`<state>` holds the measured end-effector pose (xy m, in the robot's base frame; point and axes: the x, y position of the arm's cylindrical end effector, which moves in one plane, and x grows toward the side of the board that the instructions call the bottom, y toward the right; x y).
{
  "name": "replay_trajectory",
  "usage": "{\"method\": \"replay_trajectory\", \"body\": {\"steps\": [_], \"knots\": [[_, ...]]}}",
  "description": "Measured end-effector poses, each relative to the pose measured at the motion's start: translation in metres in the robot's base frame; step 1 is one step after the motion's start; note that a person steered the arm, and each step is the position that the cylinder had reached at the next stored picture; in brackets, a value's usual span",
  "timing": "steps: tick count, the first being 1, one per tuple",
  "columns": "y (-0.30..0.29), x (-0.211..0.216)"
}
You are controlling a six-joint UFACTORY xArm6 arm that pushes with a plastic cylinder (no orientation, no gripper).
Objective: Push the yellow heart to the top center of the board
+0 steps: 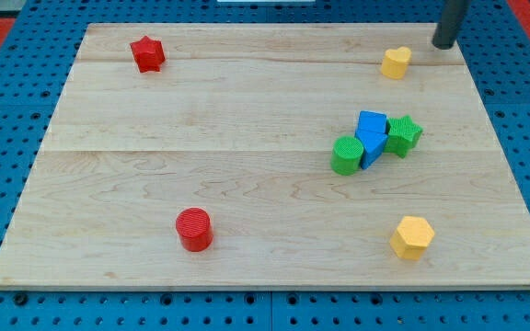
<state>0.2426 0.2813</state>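
The yellow heart lies near the view's top right of the wooden board. My tip stands at the board's top right edge, a short way to the right of and slightly above the heart, not touching it. The dark rod rises out of the view's top.
A red star lies at the top left. A red cylinder lies at the bottom left of centre. A yellow hexagon lies at the bottom right. A green cylinder, a blue block and a green star cluster at the right.
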Motion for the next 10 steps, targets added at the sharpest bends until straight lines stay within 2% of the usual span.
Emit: {"method": "replay_trajectory", "body": {"steps": [2, 5, 6, 7, 8, 9, 10], "knots": [[0.009, 0.004], [-0.009, 0.044], [-0.102, 0.046], [-0.223, 0.04], [-0.279, 0.028], [-0.252, 0.031], [-0.31, 0.059]]}}
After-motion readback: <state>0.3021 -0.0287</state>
